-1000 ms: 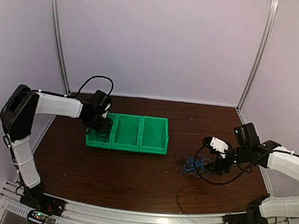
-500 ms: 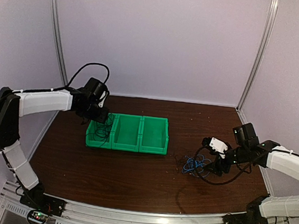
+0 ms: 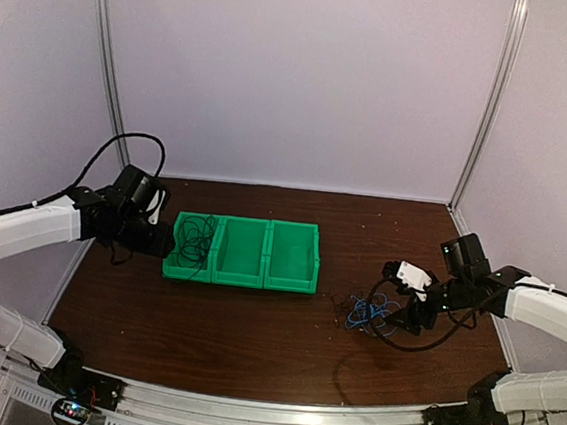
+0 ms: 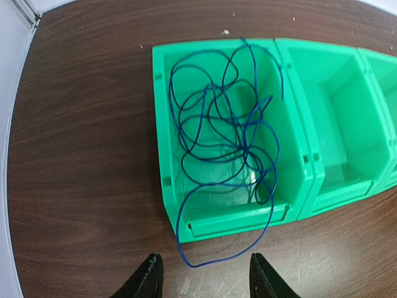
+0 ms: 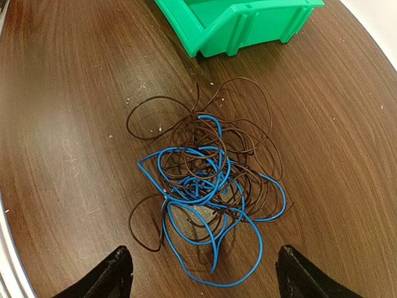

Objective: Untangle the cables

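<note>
The left tool (image 4: 205, 282) hovers low over the table (image 3: 251, 340), just off the 9 o'clock end of a green row of three bins (image 4: 162, 124) as the overhead camera sees it. Its fingers (image 4: 147, 282) stand apart, released, with nothing gripped between them. In its wrist view the leftmost bin lies at 12 o'clock from the fingertips, and one dark cable (image 4: 247, 149) sits in loose, overlapping loops inside that bin. One loop spills over the bin's near wall and rests on the table just ahead of the spread fingers without touching them. A free end rises to the divider at 1 o'clock, toward the middle bin. Well apart from the bins, at about 4 o'clock from the row in the overhead view, the rest of the cables lie on the table as one tangle (image 3: 369, 311). In it a bright blue cable (image 5: 198, 186) is knotted through several thin brownish-black cables (image 5: 245, 146), whose loops fan out toward 12 and 9 o'clock in the right wrist view. A corner of a green bin shows at 12 o'clock beyond the heap, not touching it. The right tool (image 5: 205, 276) hangs above the tangle's 6 o'clock edge, its fingers (image 5: 115, 276) spread wide on either side, released and holding nothing.
</note>
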Controlling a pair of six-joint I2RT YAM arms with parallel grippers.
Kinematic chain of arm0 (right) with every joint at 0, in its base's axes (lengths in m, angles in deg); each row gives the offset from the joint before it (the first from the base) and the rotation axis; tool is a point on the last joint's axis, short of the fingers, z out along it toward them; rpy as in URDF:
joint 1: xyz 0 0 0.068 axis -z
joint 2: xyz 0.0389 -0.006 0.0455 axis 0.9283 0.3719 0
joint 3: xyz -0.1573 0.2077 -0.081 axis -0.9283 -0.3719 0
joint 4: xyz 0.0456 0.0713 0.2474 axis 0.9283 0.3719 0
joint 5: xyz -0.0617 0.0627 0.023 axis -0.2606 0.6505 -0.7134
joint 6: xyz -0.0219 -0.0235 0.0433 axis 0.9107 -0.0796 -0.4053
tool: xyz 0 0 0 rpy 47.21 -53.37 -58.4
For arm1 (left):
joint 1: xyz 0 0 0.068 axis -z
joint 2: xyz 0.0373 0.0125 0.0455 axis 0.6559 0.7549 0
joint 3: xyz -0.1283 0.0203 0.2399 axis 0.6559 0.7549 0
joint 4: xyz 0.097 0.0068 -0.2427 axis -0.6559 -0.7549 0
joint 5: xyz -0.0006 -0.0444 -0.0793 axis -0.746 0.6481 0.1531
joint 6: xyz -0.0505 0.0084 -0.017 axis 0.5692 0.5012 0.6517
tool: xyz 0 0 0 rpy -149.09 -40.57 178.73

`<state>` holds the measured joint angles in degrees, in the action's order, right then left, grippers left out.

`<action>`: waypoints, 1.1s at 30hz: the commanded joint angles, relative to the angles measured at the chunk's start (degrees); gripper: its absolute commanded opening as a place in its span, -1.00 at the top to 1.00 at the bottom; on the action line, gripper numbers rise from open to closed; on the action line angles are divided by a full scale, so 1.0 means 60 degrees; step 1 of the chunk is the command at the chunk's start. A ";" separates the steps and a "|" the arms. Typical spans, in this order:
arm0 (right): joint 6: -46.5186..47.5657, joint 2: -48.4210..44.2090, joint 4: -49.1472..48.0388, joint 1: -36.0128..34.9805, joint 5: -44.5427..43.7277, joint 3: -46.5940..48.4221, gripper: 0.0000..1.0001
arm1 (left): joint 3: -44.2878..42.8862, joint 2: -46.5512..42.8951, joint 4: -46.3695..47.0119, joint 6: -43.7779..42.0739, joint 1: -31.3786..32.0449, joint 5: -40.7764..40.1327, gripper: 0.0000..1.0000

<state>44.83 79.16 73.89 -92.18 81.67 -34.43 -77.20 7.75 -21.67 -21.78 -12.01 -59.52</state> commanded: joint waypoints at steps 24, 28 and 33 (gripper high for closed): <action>0.0215 0.0227 0.0008 0.0134 0.0096 -0.0013 -0.61 | -0.0181 0.1735 0.1667 0.0307 -0.0288 0.0073 1.00; 0.0230 0.0193 0.0053 0.0168 0.0087 -0.0018 -0.61 | -0.0809 0.2869 0.2073 0.0018 -0.0288 0.0144 1.00; 0.0223 0.0091 0.0096 0.0221 0.0149 -0.0005 -0.61 | -0.1353 0.3890 0.2374 -0.0132 -0.0288 0.0321 1.00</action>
<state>45.90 80.28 74.04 -91.48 81.69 -34.43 -82.58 27.86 -10.87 -20.43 -13.30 -58.04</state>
